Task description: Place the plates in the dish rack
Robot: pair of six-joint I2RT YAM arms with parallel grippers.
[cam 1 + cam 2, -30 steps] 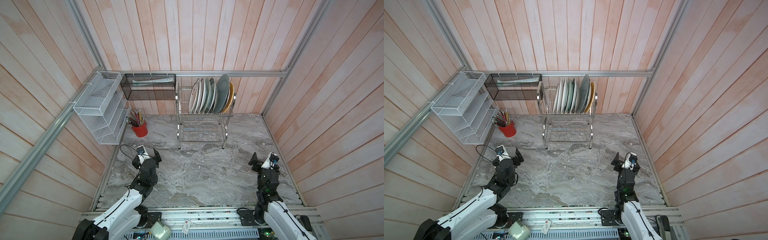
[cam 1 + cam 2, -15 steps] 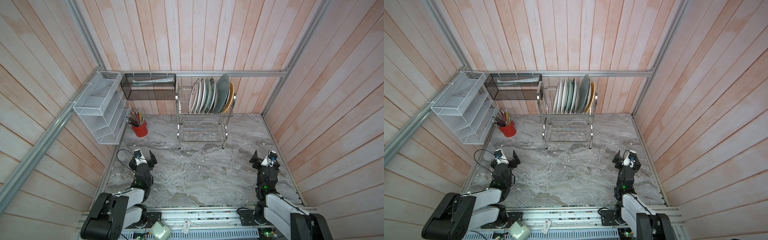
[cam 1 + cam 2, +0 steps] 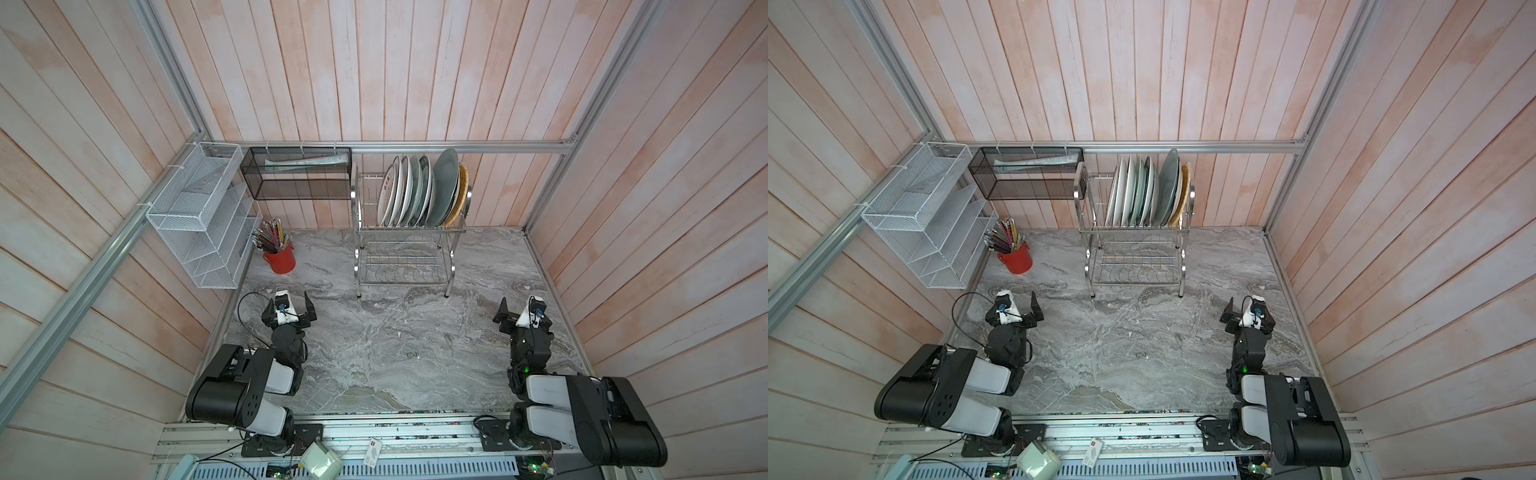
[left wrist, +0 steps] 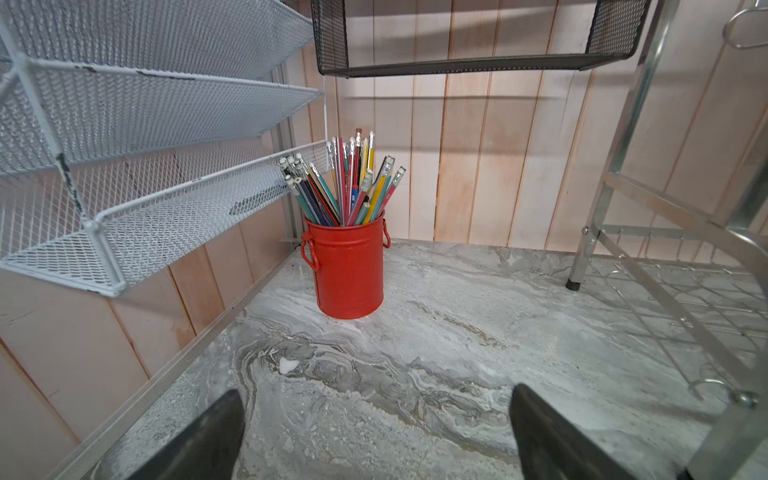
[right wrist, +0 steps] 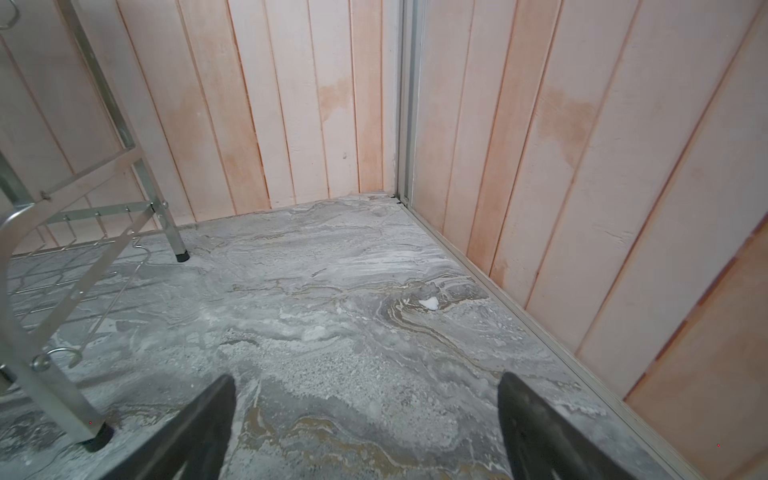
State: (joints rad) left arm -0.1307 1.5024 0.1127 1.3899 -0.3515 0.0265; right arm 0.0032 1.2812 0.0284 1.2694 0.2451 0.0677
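The plates [image 3: 419, 191] stand on edge between the prongs of the rack's [image 3: 356, 249] upper tier, so loading looks finished, which would explain the left tool [image 3: 287, 307] and right tool [image 3: 524, 316] moving clear above the table [image 3: 395, 353], both wide and empty; neither wrist view shows the plates.

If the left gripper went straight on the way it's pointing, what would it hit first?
Probably the red cup, almost dead ahead of the open left gripper, though depth is hard to judge.
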